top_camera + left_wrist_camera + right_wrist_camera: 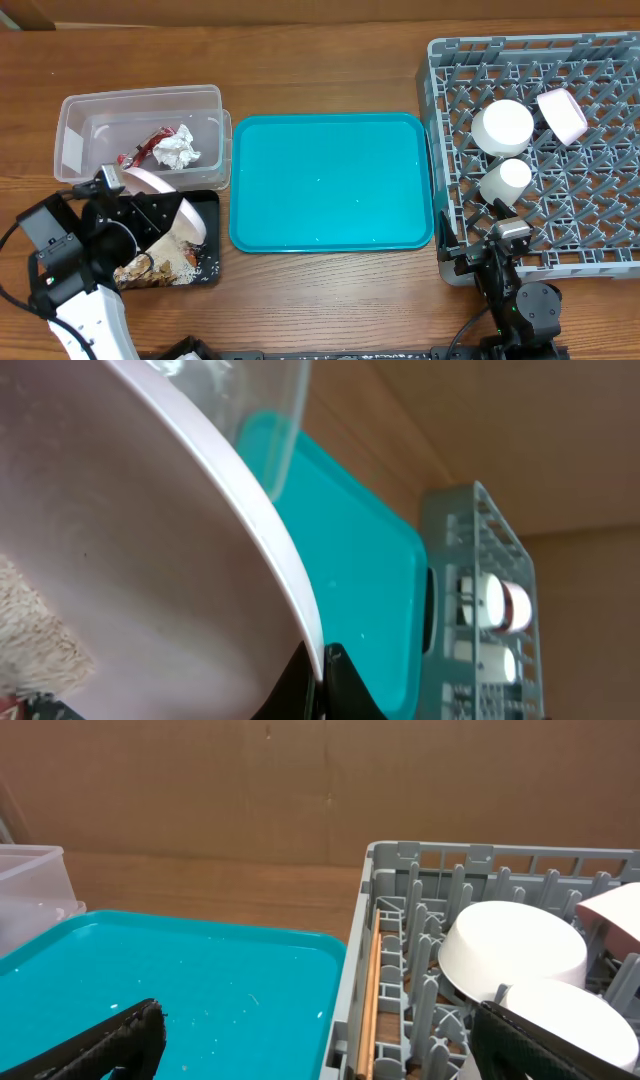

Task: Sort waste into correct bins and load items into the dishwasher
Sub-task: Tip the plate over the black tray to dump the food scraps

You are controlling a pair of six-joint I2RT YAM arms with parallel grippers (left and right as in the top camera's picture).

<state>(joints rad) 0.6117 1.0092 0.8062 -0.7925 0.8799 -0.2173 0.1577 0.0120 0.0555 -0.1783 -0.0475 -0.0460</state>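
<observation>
Our left hand is clenched on the rim of the white plate, which is tipped steeply over the black tray beside the clear tub. We judge that so thin a pinch could slip and drop the plate, or the scraps could slide past the tray's edge onto the bench. Our right hand hangs released and empty at the dish rack's near corner.
</observation>
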